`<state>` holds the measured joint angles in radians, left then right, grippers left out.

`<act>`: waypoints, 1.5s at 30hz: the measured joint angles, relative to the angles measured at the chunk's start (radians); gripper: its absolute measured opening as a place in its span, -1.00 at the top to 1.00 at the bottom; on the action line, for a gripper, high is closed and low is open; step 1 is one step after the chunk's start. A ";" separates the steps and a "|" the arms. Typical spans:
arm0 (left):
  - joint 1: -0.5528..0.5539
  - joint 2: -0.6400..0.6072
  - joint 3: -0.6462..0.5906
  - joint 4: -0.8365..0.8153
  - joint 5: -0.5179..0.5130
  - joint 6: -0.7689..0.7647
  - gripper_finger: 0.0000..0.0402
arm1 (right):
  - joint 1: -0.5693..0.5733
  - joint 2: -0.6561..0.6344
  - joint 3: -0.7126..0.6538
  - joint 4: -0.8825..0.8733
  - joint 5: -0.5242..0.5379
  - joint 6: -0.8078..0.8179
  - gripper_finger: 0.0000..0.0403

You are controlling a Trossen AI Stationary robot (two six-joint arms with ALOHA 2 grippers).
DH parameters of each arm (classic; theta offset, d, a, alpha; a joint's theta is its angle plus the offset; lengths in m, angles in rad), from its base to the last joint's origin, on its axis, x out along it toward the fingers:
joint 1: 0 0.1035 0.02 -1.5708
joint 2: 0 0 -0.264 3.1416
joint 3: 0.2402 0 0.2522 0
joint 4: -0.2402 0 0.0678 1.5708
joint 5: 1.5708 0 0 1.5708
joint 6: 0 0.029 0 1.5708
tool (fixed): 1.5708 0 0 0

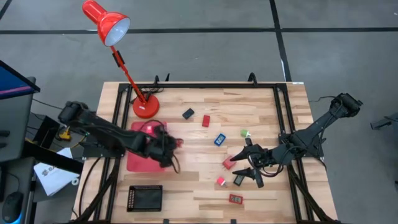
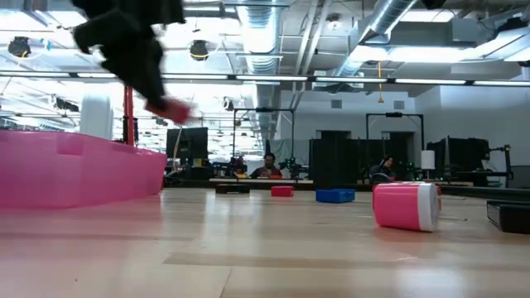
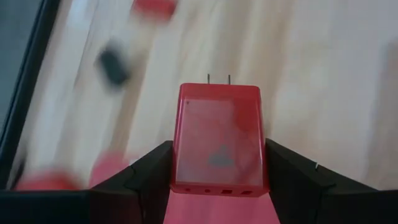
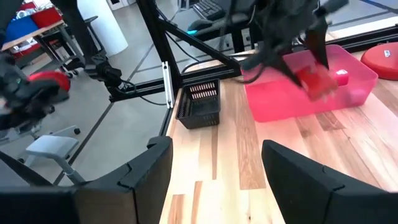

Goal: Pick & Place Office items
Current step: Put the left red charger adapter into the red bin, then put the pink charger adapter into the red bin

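My left gripper is shut on a red plug adapter with two metal prongs, in the air at the right edge of the pink tray. The low view shows the adapter well above the table. My right gripper stands open at the table's right middle, with nothing between its fingers. Other office items lie flat on the wood: black, red, blue, green, red, pink, black and red. My left gripper pinches the adapter's two long side faces between its two fingers, at the end opposite the prongs. The fingers slant down toward the table's right, and the prongs point away from them. The adapter is lifted clear of tray and table.
A red desk lamp stands on its round base at the far left. A black tray sits at the near left. Black frame rails run along the table's edges. Bare wood lies between the pink tray and the scattered items.
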<state>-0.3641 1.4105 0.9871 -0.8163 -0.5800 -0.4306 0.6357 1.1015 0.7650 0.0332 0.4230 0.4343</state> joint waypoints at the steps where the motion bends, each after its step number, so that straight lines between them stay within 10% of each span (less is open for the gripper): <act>1: -0.004 -0.014 0.000 -0.071 0.001 -0.067 -0.05 | 0.000 0.000 0.000 -0.002 0.000 -0.003 -0.19; 10: -0.053 -0.043 -0.098 -0.121 0.052 -0.441 -0.06 | 0.000 0.000 0.000 0.004 0.001 -0.037 -0.19; 23: -0.083 -0.143 -0.336 -0.079 -0.197 -0.934 -0.06 | 0.000 0.000 0.000 -0.011 0.001 -0.007 -0.19; 35: -0.026 -0.213 -0.449 0.041 -0.166 -0.907 -0.09 | -0.004 0.000 0.000 0.001 0.001 -0.023 -0.19; 45: -0.027 -0.213 -0.449 0.043 -0.184 -0.882 -0.49 | -0.004 0.000 0.000 0.005 0.006 -0.023 -0.19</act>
<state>-0.3912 1.1973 0.5381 -0.7734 -0.7643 -1.3130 0.6317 1.1015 0.7650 0.0380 0.4286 0.4114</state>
